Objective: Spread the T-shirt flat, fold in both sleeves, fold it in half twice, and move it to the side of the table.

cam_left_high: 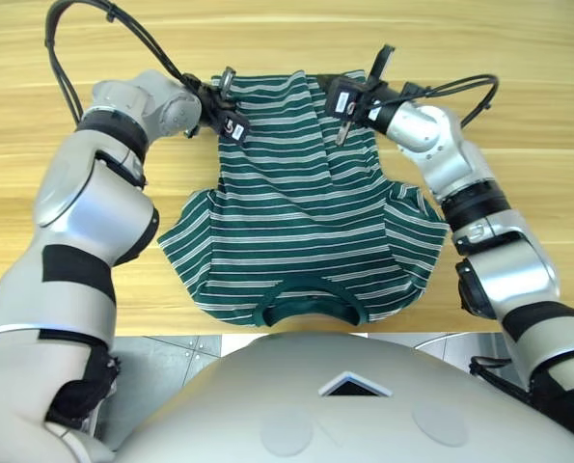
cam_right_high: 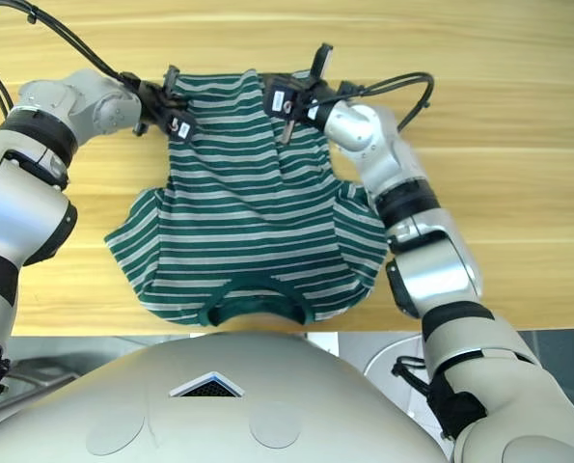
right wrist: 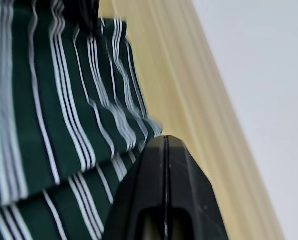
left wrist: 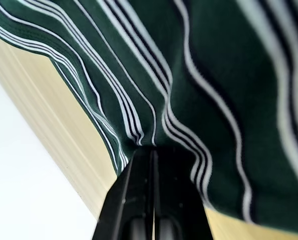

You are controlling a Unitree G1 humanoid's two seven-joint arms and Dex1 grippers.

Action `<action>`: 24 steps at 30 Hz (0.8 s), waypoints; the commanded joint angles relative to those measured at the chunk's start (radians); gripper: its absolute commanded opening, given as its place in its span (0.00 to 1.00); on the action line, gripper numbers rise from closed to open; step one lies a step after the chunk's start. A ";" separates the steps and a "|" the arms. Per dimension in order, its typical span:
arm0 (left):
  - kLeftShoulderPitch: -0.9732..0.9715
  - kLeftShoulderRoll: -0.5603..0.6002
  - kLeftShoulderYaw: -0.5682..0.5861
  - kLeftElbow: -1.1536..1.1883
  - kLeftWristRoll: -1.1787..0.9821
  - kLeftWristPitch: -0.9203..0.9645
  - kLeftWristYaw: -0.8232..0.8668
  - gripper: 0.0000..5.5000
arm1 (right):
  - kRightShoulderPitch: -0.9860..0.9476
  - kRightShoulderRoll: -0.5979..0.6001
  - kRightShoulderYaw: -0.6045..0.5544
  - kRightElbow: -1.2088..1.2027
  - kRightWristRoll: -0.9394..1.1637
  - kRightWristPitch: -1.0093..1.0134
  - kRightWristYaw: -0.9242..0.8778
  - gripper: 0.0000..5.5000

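Note:
A dark green T-shirt with white stripes lies on the wooden table. Its collar is at the near edge and its hem is at the far side. My left gripper is at the far left hem corner, and in the left wrist view its fingers are shut on a pinch of the striped cloth. My right gripper is over the hem, nearer its middle than its right corner. Its fingers are shut at the hem's edge. Both sleeves spread outward and are slightly bunched.
Bare wood stretches to the left, right and far side of the shirt. The table's near edge runs just under the collar, with grey floor below. Black cables loop above both wrists.

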 commanded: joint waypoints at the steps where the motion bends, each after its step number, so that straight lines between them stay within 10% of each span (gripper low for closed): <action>1: 0.044 -0.023 -0.020 0.008 0.022 -0.018 -0.015 0.00 | -0.092 0.042 0.035 0.224 -0.060 0.032 -0.088 0.00; 24: 0.063 0.003 -0.028 0.023 0.028 0.036 0.014 0.00 | -0.057 -0.010 -0.234 0.472 0.190 0.130 0.042 0.00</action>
